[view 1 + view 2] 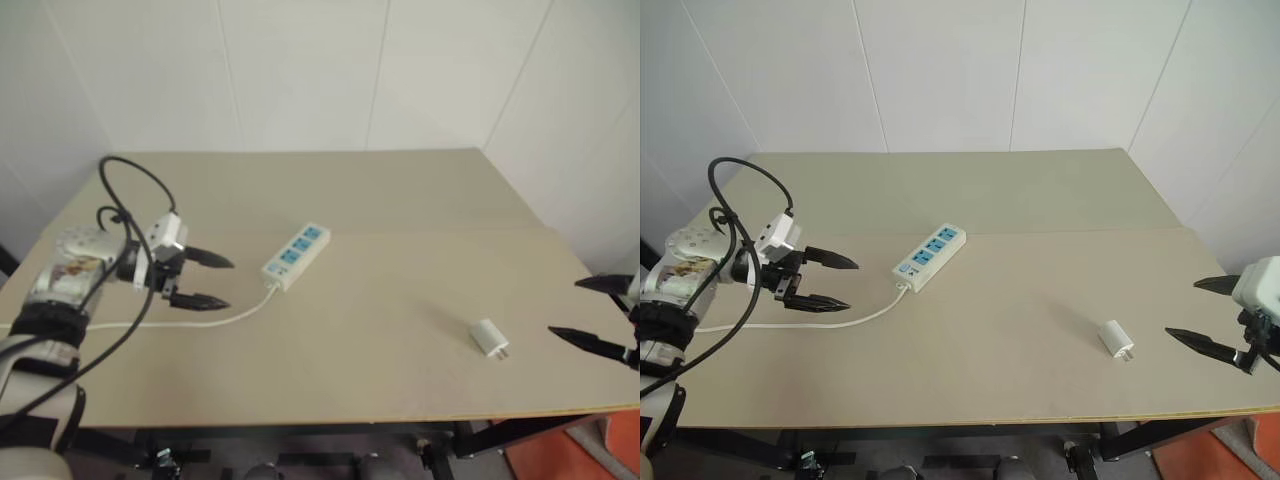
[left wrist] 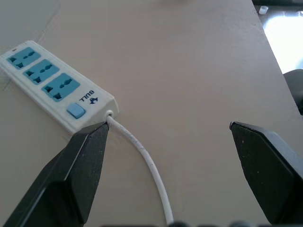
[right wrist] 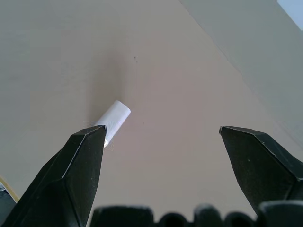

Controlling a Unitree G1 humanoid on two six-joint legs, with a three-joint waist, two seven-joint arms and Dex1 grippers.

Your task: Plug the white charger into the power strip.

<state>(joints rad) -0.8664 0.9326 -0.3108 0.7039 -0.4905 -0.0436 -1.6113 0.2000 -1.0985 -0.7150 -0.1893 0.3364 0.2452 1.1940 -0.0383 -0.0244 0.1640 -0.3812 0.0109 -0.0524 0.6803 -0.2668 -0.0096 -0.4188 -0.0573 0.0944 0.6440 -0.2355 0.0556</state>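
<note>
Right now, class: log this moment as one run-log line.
left gripper: open, near power strip | right gripper: open, near white charger | charger: unplugged, lying on table

Desk (image 1: 330, 190): flat beige top in two boards, a seam running across its width; dark frame beneath the front edge. Walls (image 1: 300, 70): white panels with thin vertical joints, meeting in a corner behind the desk's far right. Floor (image 1: 575, 455): orange patch at lower right. Light: even, soft shadows.

Charger (image 3: 113, 118) prongs hidden behind right claw (image 3: 165, 137) finger in right wrist view.
</note>
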